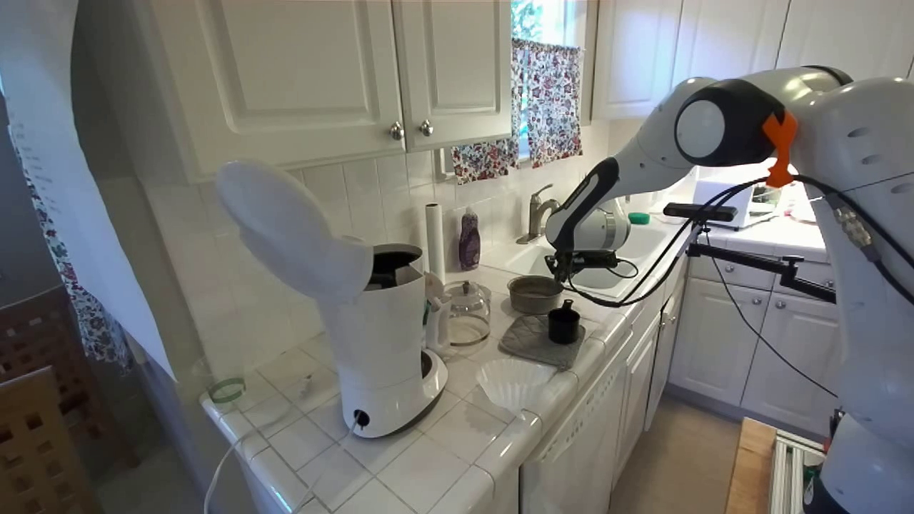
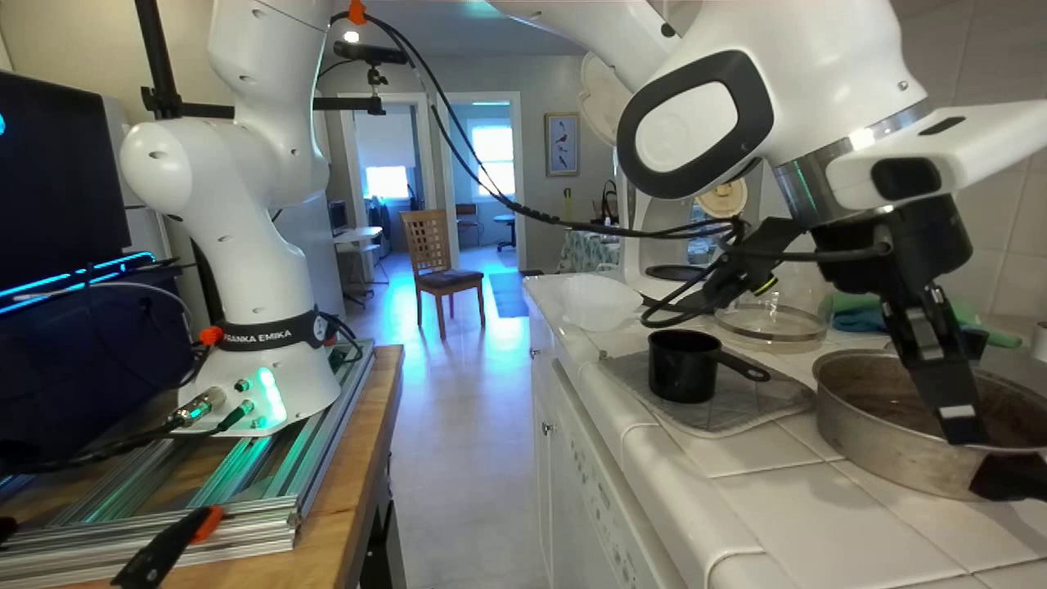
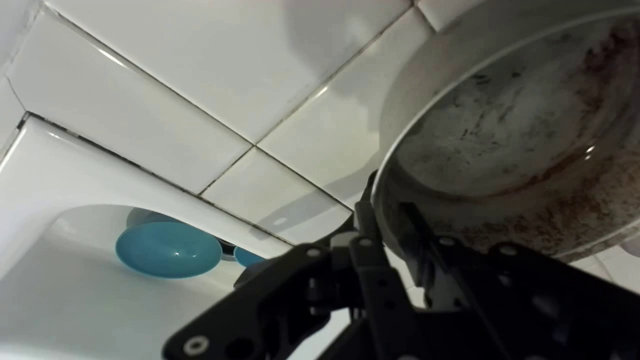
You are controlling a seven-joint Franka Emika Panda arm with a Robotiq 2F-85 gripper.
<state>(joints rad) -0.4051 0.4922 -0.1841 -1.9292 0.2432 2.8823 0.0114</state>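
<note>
The gripper (image 3: 389, 205) stands slightly parted, unclenched, astride the wall of a metal pan (image 3: 500, 120), one finger (image 3: 419, 232) inside. The pan rests on the tiled counter (image 3: 310, 140) between the edge of the sink (image 3: 90, 170) and a grey pot holder (image 2: 757, 397); brown stains mark its inside, where a glint may be moisture. A black cup (image 2: 683, 368) sits near the pot holder's front edge; the sink holds a blue bowl (image 3: 170, 250).

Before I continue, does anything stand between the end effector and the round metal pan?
Nothing visible does. In the wrist view, the end effector stands slightly open around the rim of the round metal pan, with no other thing between. The black cup stands to the side, on the grey pad.
</note>
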